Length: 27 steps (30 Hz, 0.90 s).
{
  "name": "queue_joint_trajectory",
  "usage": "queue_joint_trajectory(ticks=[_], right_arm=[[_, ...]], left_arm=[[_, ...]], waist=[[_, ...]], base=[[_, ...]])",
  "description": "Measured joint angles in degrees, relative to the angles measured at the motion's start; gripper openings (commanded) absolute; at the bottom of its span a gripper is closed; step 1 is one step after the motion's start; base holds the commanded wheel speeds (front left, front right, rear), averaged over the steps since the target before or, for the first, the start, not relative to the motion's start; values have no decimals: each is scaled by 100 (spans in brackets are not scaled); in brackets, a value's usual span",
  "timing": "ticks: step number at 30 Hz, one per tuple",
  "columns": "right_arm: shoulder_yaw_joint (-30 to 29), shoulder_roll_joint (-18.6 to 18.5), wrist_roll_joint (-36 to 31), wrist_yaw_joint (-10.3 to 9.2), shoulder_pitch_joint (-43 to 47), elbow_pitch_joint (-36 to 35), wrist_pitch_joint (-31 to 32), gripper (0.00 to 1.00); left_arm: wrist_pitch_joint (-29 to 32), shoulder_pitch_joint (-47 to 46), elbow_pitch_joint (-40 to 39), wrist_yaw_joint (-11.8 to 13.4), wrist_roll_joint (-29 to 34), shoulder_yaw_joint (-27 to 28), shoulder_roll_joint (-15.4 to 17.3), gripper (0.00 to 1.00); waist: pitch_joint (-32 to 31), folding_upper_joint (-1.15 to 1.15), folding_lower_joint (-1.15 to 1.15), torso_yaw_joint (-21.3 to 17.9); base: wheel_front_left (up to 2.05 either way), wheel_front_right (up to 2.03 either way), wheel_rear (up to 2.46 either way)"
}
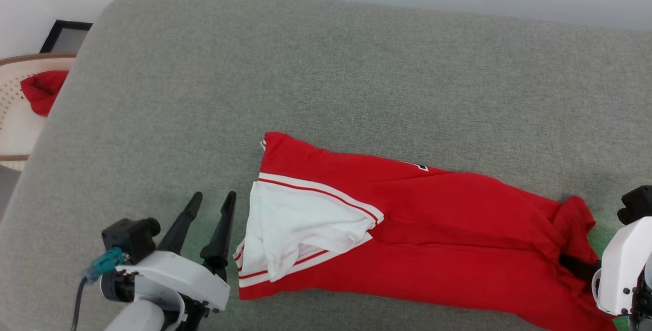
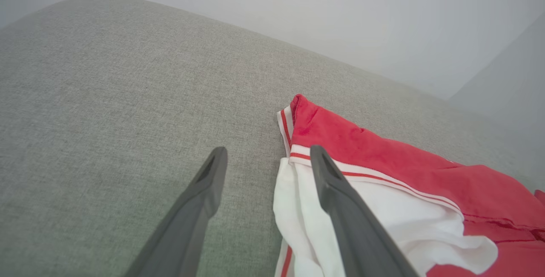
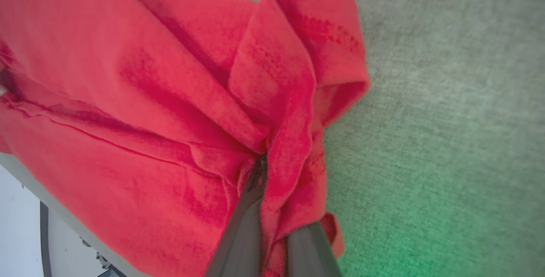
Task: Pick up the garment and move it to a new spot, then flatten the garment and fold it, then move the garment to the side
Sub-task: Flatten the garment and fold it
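Looking from the head view, the garment (image 1: pixel 433 209) lies stretched on the grey fabric-covered worktop (image 1: pixel 326 66), with its long axis going from my left to my right and a little toward me at the right end. At the left end is the white sleeve (image 1: pixel 300 219) with the striped trim, and at the right end is the bunched red hem. My right end effector (image 1: pixel 573 265) is closed on this hem bunch. My left end effector (image 1: pixel 214 198) is open, holds nothing and stands just beside the sleeve end, so the garment lies to the right of it. For this end the left arm is clearly the nearer one. I judge that the next move depends on this small sideways offset, because the left end effector must shift right to have cloth between both fingers. In the left wrist view, one finger of the left end effector (image 2: pixel 268 151) crosses the white sleeve (image 2: pixel 404 213) and the other is over bare worktop, but I cannot tell if it touches the cloth. The right wrist view shows what the head view hides: red cloth (image 3: pixel 127 76) folded and pinched between the fingers of the right end effector (image 3: pixel 259 162), with the bare worktop beside it.
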Motion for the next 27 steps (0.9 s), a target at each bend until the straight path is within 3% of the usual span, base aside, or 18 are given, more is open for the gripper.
queue_joint_trajectory(ticks=[13,27], right_arm=[[-60,-15,-69,3,-205,209,-358,0],[-471,-434,-258,1,-373,896,-416,0]], left_arm=[[0,96,66,-52,222,253,-63,100],[-1,453,119,-134,405,470,-127,100]], waist=[[-146,0,0,-100],[-505,0,0,-252]], base=[[0,0,0],[0,0,0]])
